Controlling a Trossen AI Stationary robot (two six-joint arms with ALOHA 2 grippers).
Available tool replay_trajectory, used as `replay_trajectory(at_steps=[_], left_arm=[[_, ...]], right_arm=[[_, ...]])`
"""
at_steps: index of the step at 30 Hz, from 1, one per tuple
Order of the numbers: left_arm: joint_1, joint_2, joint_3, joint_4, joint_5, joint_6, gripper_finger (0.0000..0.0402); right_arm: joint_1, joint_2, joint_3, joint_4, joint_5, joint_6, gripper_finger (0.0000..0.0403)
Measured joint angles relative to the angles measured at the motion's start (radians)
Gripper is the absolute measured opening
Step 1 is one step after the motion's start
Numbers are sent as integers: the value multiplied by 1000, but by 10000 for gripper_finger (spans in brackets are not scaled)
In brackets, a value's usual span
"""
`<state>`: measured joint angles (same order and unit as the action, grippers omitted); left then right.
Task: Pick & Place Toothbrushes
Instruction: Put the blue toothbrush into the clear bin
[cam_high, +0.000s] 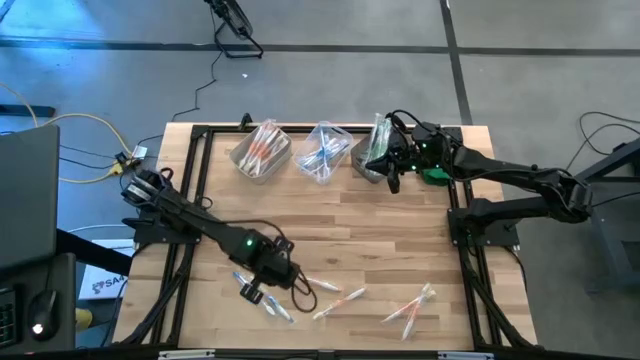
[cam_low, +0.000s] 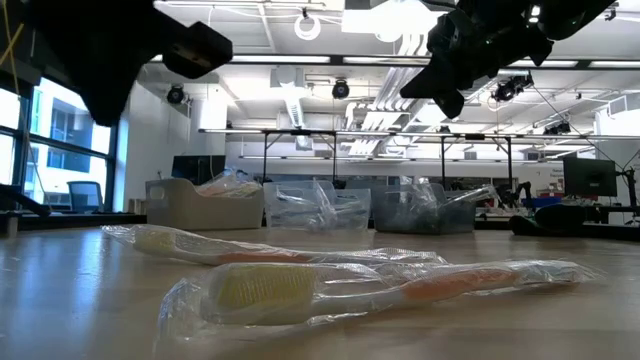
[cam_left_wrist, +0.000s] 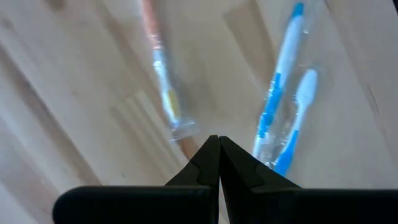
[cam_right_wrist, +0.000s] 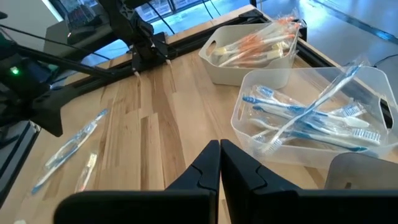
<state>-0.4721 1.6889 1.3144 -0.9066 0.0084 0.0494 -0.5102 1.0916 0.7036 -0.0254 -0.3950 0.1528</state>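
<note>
Left end effector (cam_high: 252, 292), fingers pressed together and empty, hovers over blue toothbrushes (cam_left_wrist: 283, 118) on the near counter (cam_high: 370, 240). Likely reaching; it must spread first. Right end effector (cam_high: 392, 183), also closed, waits by the far bins (cam_high: 325, 152).

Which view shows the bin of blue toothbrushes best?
The right wrist view: the clear bin of blue toothbrushes sits close and unobstructed. The high view shows it small, in the middle of the row; the low view shows only its side, far off; the left wrist view misses it.

Bright, even indoor light; sharpness varies by view

Ceiling lights (cam_low: 400, 15) glare white in the low view; the nearest toothbrush (cam_low: 380, 290) reads soft; left wrist view smears with blur; blue glare tints the floor (cam_high: 60, 30) overhead; shadows stay faint on the table (cam_high: 350, 240).
</note>
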Motion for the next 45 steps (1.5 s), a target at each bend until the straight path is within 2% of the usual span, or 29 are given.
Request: replay_trajectory(at_steps=[8,14,17,24,27,45], left_arm=[[-65,12,0,-14,-1,-1,0],[-72,42,-2,-11,1,-2,8],[-71,48,0,-7,0,12,31],[-72,65,1,36,0,26,117],[-72,72,-2,35,8,30,139],[-106,160,-1,103,44,14,145]], right_arm=[[0,0,0,0,0,0,5],[0,0,0,-13,0,0,5],[0,0,0,-31,0,0,5],[0,0,0,-48,0,1,5],[0,0,0,-48,-1,1,5],[0,0,0,-68,3,0,5]])
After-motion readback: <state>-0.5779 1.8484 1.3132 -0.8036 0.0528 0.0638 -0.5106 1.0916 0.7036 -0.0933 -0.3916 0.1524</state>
